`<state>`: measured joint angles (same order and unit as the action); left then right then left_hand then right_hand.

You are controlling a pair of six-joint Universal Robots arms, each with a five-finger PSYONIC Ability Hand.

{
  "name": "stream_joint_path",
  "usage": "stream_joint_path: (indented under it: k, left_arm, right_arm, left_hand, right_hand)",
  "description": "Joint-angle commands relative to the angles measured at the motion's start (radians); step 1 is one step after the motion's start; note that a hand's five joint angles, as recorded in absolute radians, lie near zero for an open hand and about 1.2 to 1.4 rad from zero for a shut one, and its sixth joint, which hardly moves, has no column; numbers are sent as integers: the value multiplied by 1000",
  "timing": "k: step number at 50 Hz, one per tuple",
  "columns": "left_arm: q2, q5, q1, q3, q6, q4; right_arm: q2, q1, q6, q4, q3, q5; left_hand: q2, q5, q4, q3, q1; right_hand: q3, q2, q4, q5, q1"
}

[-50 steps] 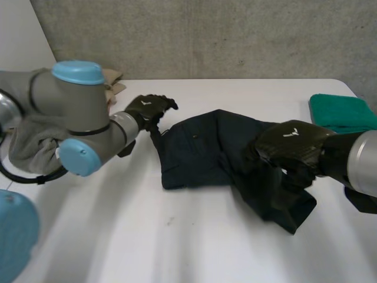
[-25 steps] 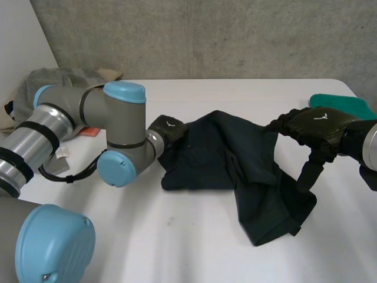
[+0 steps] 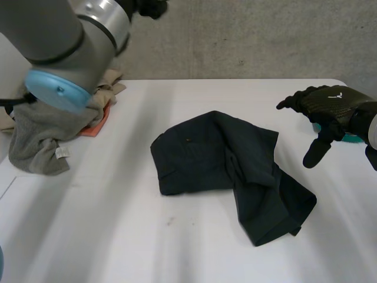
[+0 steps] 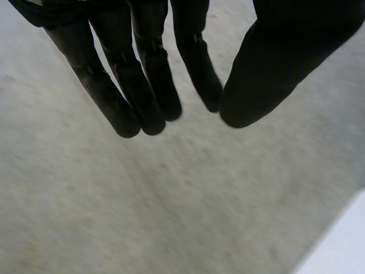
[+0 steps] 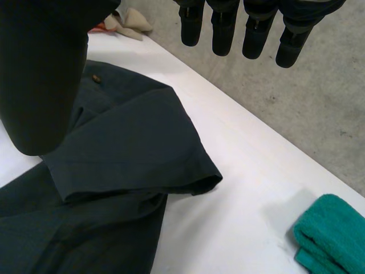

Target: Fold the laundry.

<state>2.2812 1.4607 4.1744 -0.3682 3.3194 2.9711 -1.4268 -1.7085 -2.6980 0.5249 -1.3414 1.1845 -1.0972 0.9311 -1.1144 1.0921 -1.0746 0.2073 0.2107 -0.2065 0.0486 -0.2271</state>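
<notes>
Dark garment (image 3: 200,159) lies mid-tabletop (image 3: 147,247), crumpled and half doubled. One flat part sits toward the left arm's side, and one leg trails off toward the near right. There's a small button (image 5: 95,79) on the flat part. Neither hand touches the garment.

Left hand (image 3: 150,7) is raised well above the tabletop with the wall behind it. Its fingers (image 4: 148,85) are straight and loosely spread, holding nothing. Right hand (image 3: 330,106) hovers off the garment's right side, over a teal towel (image 5: 331,234), fingers and thumb wide apart, empty.

Handling, my read: thin woven cloth, light and limp, no stiffness to speak of. It'll sag and drape from any grip point, and a one-point lift will just bunch it. Not fragile. It probably drags on the tabletop rather than sliding clean.

Where to take it: the stitched edges, not the middle. The hem (image 5: 188,177) nearest the right hand looks doubled and firmer, so it's a good pinch for the right. The left should take the waistband side near the button. Grab two corners, pull flat, then fold.

Unsorted pile (image 3: 41,141) sits at the tabletop's left edge, well apart.
</notes>
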Motion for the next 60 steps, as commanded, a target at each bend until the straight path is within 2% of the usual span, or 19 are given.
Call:
stream_joint_path:
  k: [1, 9, 18, 29, 31, 32, 33, 34, 40, 42, 45, 48, 52, 57, 60]
  left_arm:
    - [104, 0, -19, -221, 89, -79]
    - [178, 18, -14, -379, 245, -136]
    - [164, 0, -40, -501, 255, -100]
    - [247, 49, -63, -443, 278, -84]
    - [265, 70, -66, -419, 288, -92]
    - [268, 78, -68, -411, 292, -93]
    - [271, 84, -68, -402, 292, -93]
    - [271, 98, -66, -388, 293, -90]
    - [229, 210, -40, -310, 292, -67]
    - [175, 254, -2, -258, 290, -60]
    - [109, 271, 36, -203, 287, -38]
    - [28, 219, 61, -137, 272, 8]
    - [-49, 107, 21, -107, 220, 86]
    - [-52, 24, -83, -132, 161, 187]
    - [7, -22, -155, -178, 155, 181]
  right_arm:
    - [11, 18, 20, -14, -21, 7]
    - [37, 23, 44, -22, -21, 7]
    - [54, 3, 56, -37, -41, 12]
    - [51, -16, 69, -46, -64, 14]
    - [51, -17, 70, -49, -67, 14]
    - [51, -19, 72, -51, -68, 14]
    - [51, -19, 72, -52, -70, 14]
    - [49, -19, 73, -54, -71, 14]
    - [43, -16, 78, -63, -70, 23]
    - [37, -13, 78, -66, -67, 26]
    - [31, -10, 78, -69, -64, 26]
    - [26, -5, 72, -75, -58, 27]
    - [29, -2, 69, -80, -47, 32]
    - [26, 9, 43, -80, -28, 59]
    - [26, 30, 29, -85, -21, 84]
  left_hand:
    - [923, -931, 940, -918, 900]
    - [923, -931, 940, -918, 900]
    - [851, -860, 869, -846, 829]
    - [846, -854, 863, -841, 823]
    - [603, -612, 620, -598, 581]
    - [404, -413, 421, -399, 382]
    - [152, -161, 170, -147, 130]
    - [-295, 286, -277, 300, -317]
    - [-299, 291, -282, 304, -322]
    - [-299, 291, -282, 304, -322]
    - [-299, 291, -282, 304, -322]
    - [-299, 291, -282, 304, -322]
    - [-299, 291, -282, 304, -322]
    - [-299, 291, -282, 304, -322]
    - [-299, 291, -282, 304, -322]
  right_hand:
    - [-33, -36, 32, -49, 53]
    - [-33, -36, 32, -49, 53]
    - [-33, -36, 32, -49, 53]
    - [-33, -36, 32, -49, 53]
    - [-33, -36, 32, -49, 53]
    - [-33, -36, 32, -49, 53]
    - [-33, -36, 32, -49, 53]
    - [-33, -36, 32, -49, 53]
    - [-33, -36, 32, -49, 53]
    - [-33, -36, 32, -49, 53]
    - [-33, -36, 32, -49, 53]
    - [-33, -36, 32, -49, 53]
    - [-33, -36, 32, -49, 53]
    - [-33, -36, 32, -49, 53]
    - [-33, -36, 32, -49, 53]
